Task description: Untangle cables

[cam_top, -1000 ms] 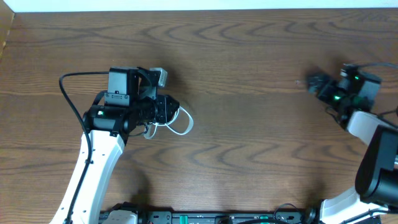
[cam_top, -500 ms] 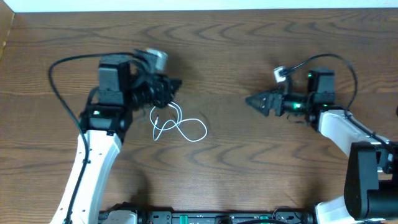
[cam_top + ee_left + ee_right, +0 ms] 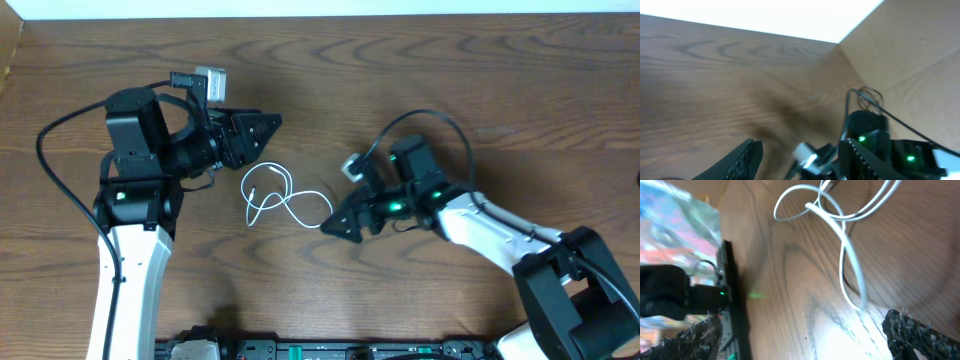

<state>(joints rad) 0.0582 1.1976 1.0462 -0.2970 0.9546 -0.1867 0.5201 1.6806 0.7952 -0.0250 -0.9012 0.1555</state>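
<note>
While your right gripper (image 3: 338,226) gapes wide, the white cable (image 3: 288,203) lies looped on the surface (image 3: 400,80), long axis left-to-right (the left gripper (image 3: 265,128) is partly open).

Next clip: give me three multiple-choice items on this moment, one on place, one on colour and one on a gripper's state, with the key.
1. Where is the cable?
A. On the table, between the grippers
B. Hanging off the table edge
C. Draped over an arm

2. What colour is it?
A. Red
B. White
C. Yellow

3. How is the right gripper?
A. Shut on the cable
B. Shut, empty
C. Open, empty

Key:
1 A: it lies in loops on the wood, with the left gripper on one side and the right gripper on the other.
2 B: the overhead and right wrist views both show it white.
3 C: the right wrist view shows its fingers wide apart, gripping nothing.
</note>
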